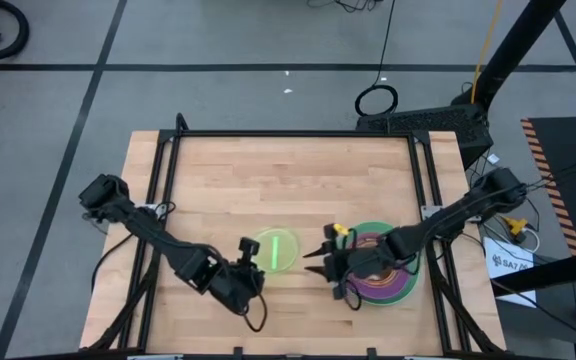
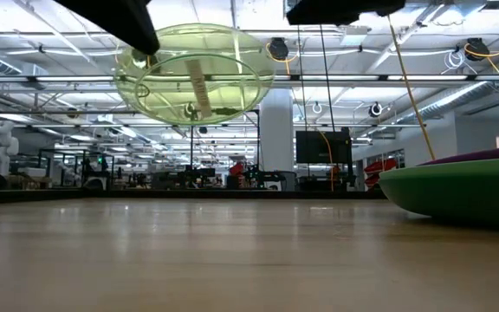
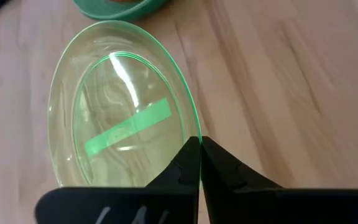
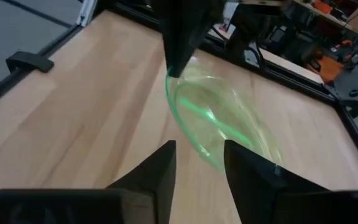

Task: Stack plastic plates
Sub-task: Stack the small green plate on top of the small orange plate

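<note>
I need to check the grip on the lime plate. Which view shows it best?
The left wrist view: the left gripper is shut on the lime plate rim. The low view shows it lifted, the high view small, the right wrist view at a slant.

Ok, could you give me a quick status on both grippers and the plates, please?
Left gripper shut on lime plate, plate off the table. Right gripper open, facing it. Plate stack on the table under the right arm. Nothing between.

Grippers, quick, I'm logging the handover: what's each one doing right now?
Left gripper: shut on the rim of the lime plate, lifted off the table.
Right gripper: open, holding nothing, facing the lime plate.
</note>
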You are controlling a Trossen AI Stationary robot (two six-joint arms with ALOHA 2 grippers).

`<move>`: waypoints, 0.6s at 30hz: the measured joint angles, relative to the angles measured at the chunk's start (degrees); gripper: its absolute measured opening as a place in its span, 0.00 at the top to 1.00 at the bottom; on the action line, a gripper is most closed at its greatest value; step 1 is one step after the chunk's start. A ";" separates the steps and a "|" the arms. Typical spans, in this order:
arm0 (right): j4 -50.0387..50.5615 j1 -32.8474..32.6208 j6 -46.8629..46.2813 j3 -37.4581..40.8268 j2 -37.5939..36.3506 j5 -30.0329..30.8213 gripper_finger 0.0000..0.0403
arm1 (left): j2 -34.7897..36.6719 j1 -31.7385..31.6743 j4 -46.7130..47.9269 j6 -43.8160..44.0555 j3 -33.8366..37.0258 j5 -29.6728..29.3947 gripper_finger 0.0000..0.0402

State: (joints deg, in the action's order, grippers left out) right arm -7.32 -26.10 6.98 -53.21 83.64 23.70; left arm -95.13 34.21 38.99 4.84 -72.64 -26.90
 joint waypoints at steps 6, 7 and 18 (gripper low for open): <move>0.72 -0.23 3.72 -5.09 5.62 0.31 0.66 | 0.00 -2.69 -1.87 -5.78 0.00 1.75 0.99; 0.93 -0.17 4.21 -5.65 6.18 0.30 0.66 | 0.00 -3.13 -1.91 -6.35 0.00 2.26 0.99; 2.18 1.61 5.71 -7.11 9.11 0.33 0.67 | 0.00 -6.03 -4.59 -13.33 0.00 5.47 0.99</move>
State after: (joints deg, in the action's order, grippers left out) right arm -5.14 -24.49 12.69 -60.31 92.75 24.03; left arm -95.13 28.18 34.40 -8.48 -72.64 -21.43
